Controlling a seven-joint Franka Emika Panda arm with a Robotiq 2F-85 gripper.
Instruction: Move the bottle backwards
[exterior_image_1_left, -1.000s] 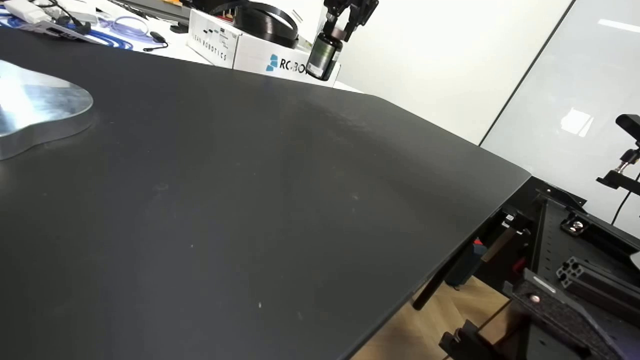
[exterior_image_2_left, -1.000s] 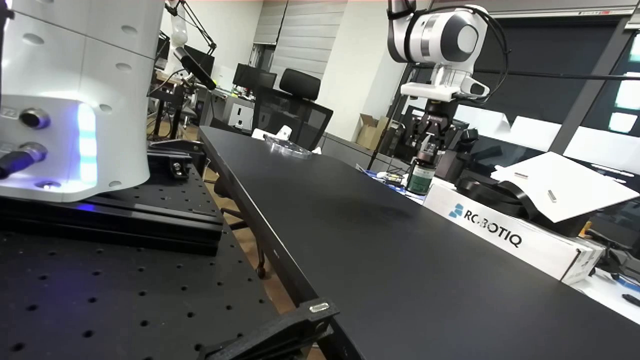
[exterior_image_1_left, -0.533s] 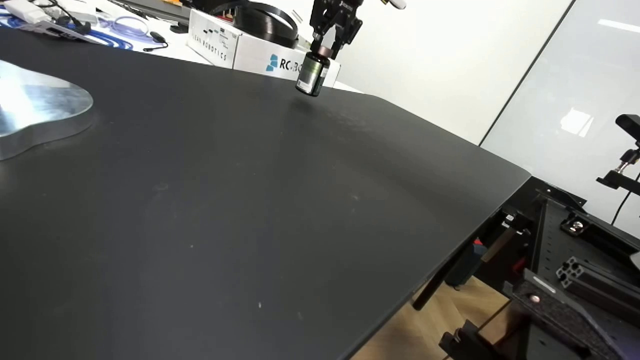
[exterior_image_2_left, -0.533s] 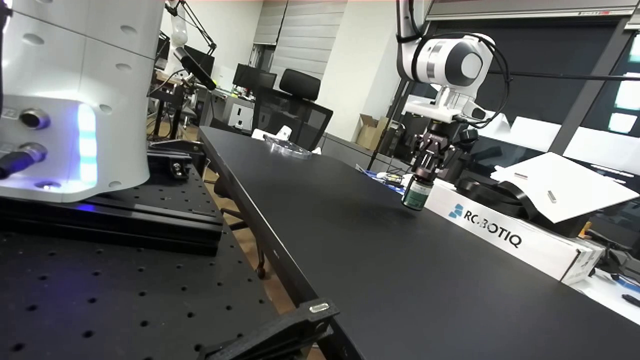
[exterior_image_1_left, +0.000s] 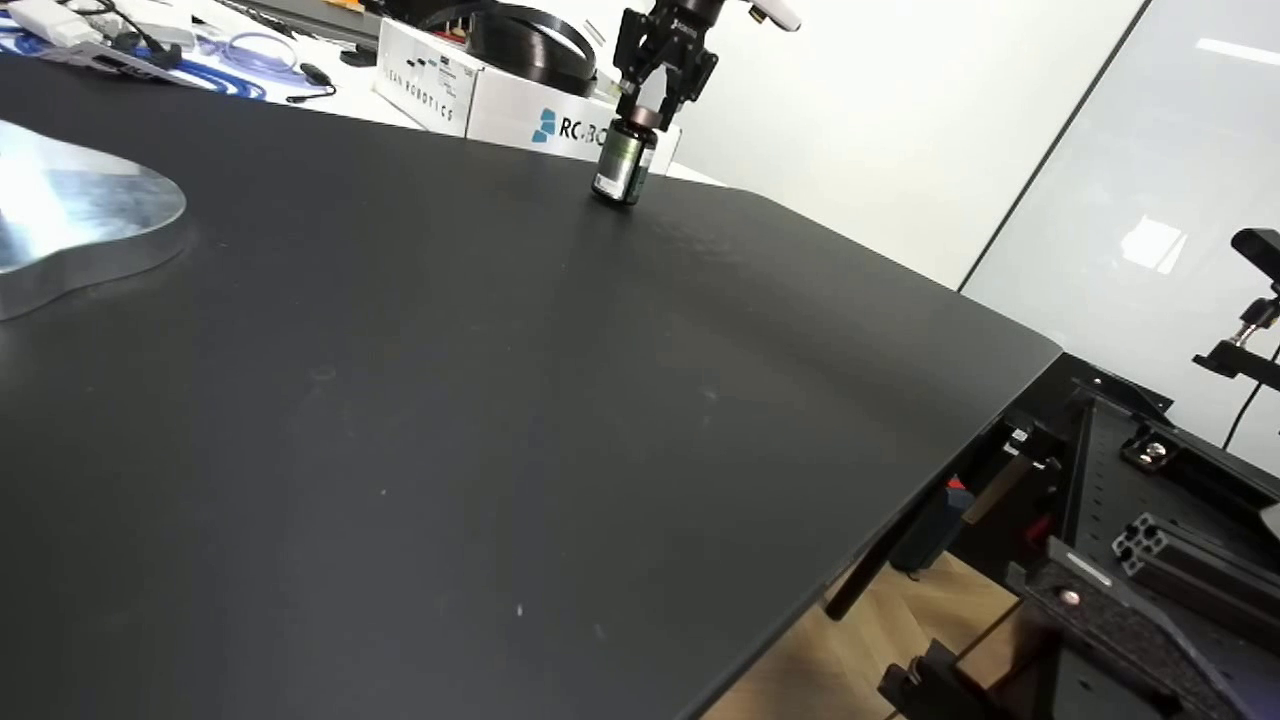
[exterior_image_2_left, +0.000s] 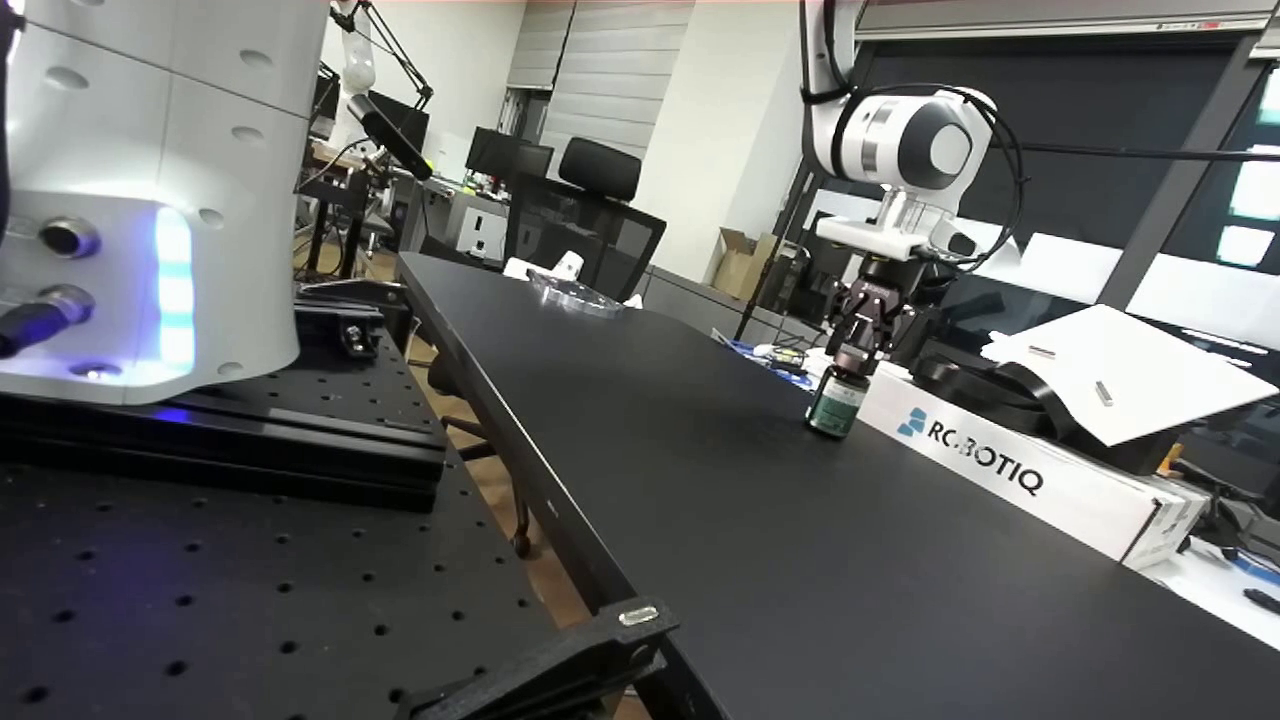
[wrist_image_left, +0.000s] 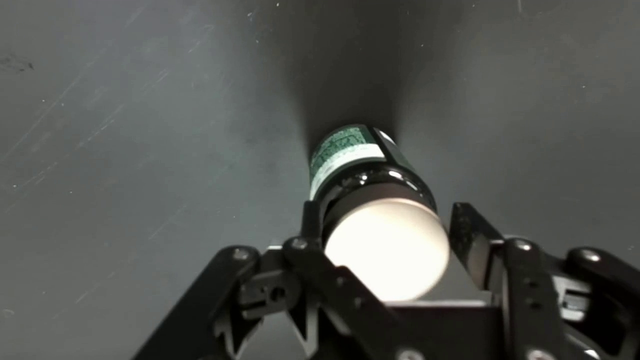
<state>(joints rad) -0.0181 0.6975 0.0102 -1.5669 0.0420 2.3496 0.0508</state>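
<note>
The bottle (exterior_image_1_left: 621, 165) is small and dark, with a green and silvery label band and a dark cap. It stands at the far edge area of the black table (exterior_image_1_left: 480, 400), its base appearing to touch the surface. It also shows in an exterior view (exterior_image_2_left: 838, 403) beside the white box, and in the wrist view (wrist_image_left: 345, 152), where its cap top is glaring white. My gripper (exterior_image_1_left: 645, 112) is above it with a finger on each side of the cap, opening to let go of it; the fingers also show in the wrist view (wrist_image_left: 385, 215). The cap's sides are partly hidden by the fingers.
A white Robotiq box (exterior_image_2_left: 980, 455) with black items and a white sheet on top stands past the table's far edge, close to the bottle. A clear, shiny wavy-edged piece (exterior_image_1_left: 90, 200) lies on the table. Cables (exterior_image_1_left: 260, 60) lie behind.
My gripper has come down with the bottle in it, from above the table's far edge to the surface. The bottle now stands more upright than half a second ago.
</note>
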